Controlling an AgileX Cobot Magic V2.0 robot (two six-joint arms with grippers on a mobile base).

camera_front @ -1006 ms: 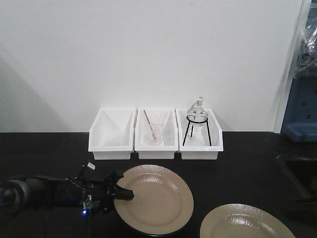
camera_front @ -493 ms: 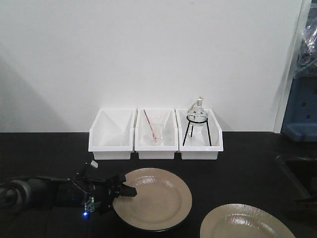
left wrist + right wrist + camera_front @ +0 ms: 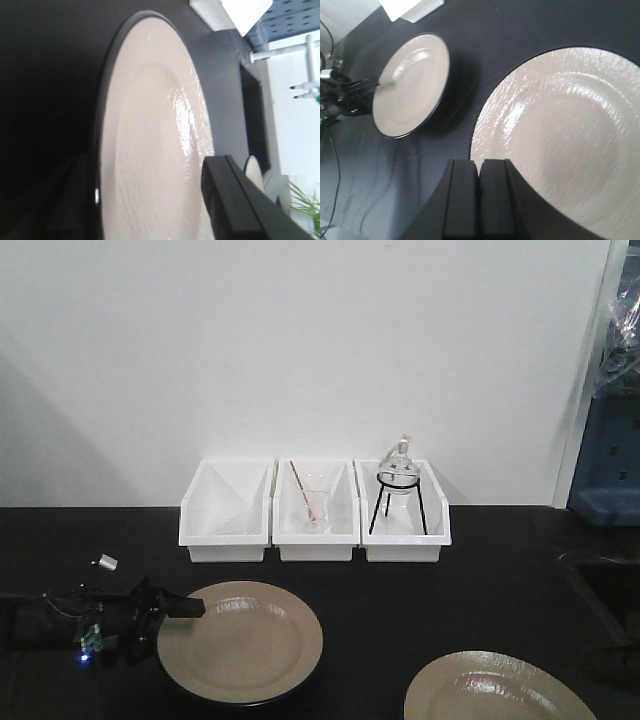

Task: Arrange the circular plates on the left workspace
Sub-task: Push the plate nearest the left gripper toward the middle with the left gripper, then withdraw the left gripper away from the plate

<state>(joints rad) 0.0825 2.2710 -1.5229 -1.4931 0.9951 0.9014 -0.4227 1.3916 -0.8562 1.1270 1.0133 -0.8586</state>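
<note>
The first plate (image 3: 245, 642) sits left of centre on the black surface (image 3: 480, 570), in front of the left and middle white bins (image 3: 316, 543). The left end effector (image 3: 168, 622) is clamped on this plate's left rim: one finger (image 3: 235, 200) lies over the glossy top face, the other beneath. The second plate (image 3: 492, 690) lies at the near right, well apart from the first. The right end effector (image 3: 479, 197) hovers by its rim, fingers pressed together, holding nothing. The right bin holds a glass flask (image 3: 399, 472) on a tripod.
</note>
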